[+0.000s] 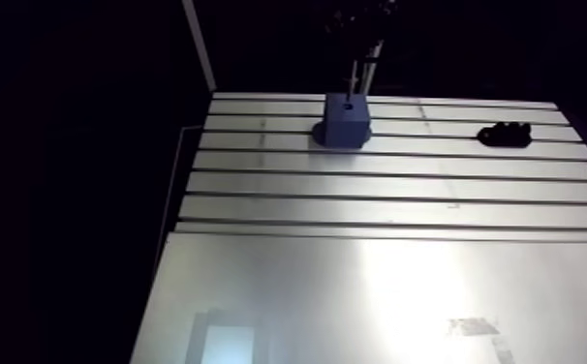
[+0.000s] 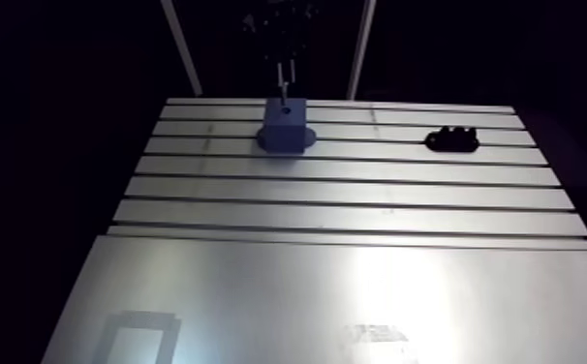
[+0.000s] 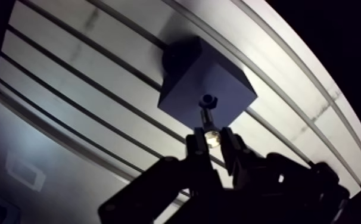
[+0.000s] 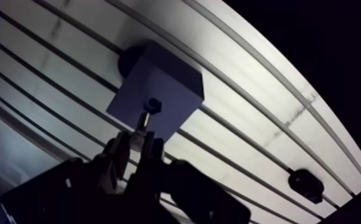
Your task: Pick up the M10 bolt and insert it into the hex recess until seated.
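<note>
- The blue block (image 3: 189, 89) stands on the slotted table (image 1: 355, 184), its foot spreading wider than its body. On its top face is the small dark hex recess (image 3: 207, 99).
- The M10 bolt (image 3: 207, 116) hangs upright over that recess. Its lower end is still just short of the opening, not in it. The shiny upper end is well above the block's top, so it is not seated.
- The gripper (image 3: 211, 138) is clamped on the bolt's upper end, one finger on each side.
- In the arm view, a black part (image 1: 505, 136) lies at 3 o'clock from the block, well apart from it and on the same band of the table.
- At 6 o'clock from the block, past several slots, lies a smooth metal plate (image 1: 355, 290).
- Nothing stands between the gripper and the block.
</note>
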